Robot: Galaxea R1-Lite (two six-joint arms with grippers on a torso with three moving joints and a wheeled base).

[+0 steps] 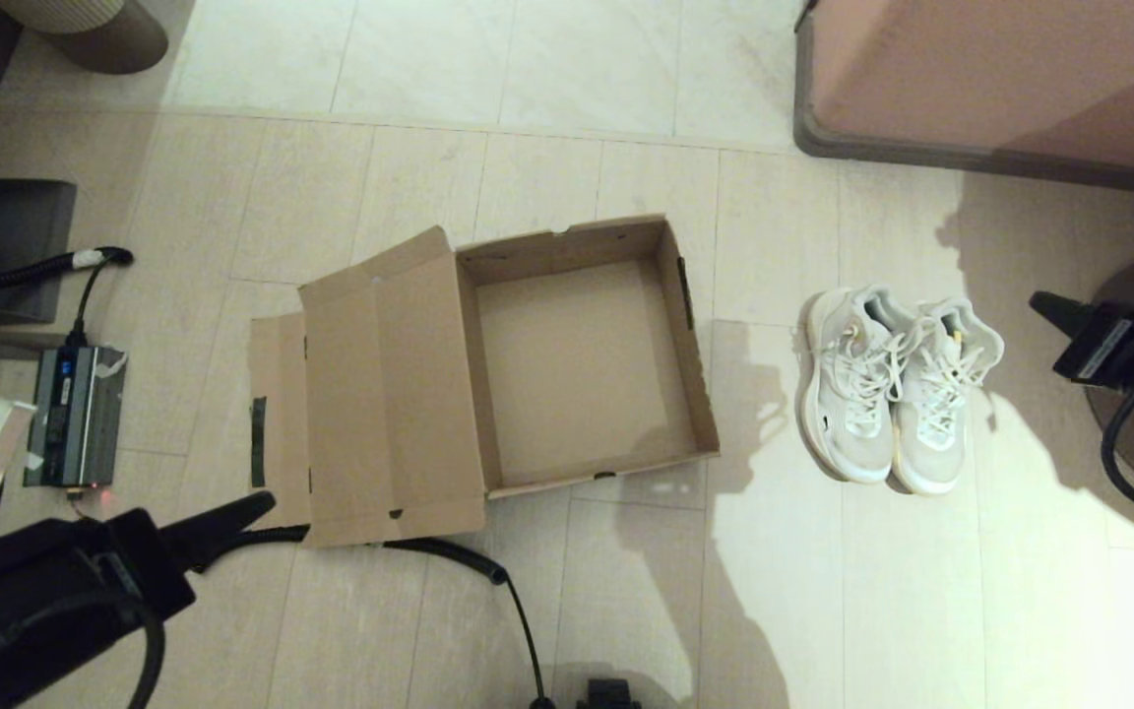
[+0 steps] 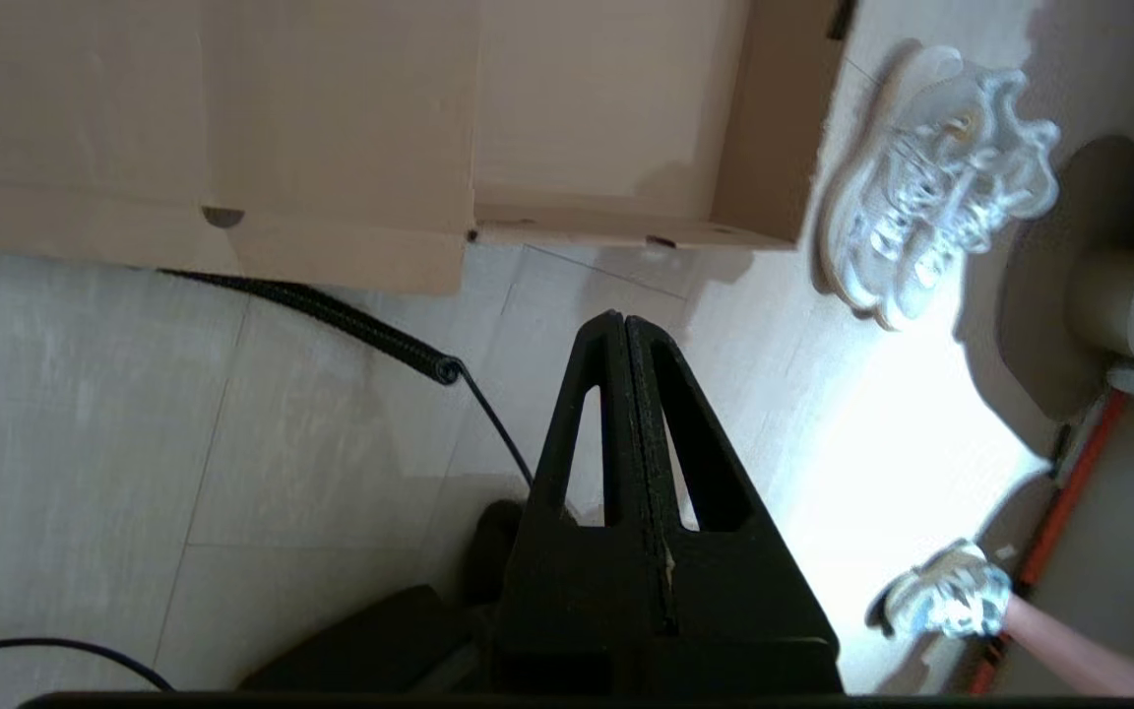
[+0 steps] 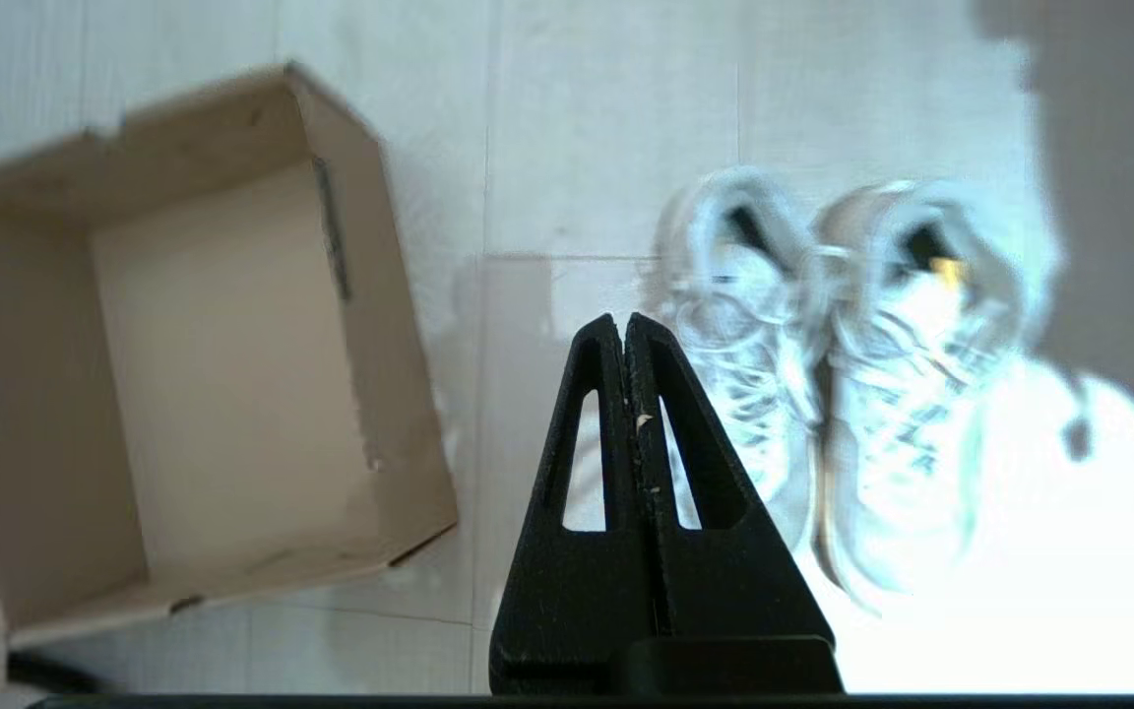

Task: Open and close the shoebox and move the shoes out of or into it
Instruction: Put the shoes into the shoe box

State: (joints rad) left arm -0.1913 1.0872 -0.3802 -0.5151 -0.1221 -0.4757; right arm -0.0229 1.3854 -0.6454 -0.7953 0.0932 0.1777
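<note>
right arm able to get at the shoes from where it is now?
Probably yes. The shoes stand side by side on bare floor beside the open shoebox, with nothing between them and the right gripper, which is shut and empty and must open first.

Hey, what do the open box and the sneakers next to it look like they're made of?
The shoebox looks like plain brown cardboard with a matte finish: raw folded flaps, punched holes and dark tape strips on the lid. The shoes look like off-white mesh fabric uppers with woven laces and smooth white soles, probably rubber or foam; the exact material can't be told.
</note>
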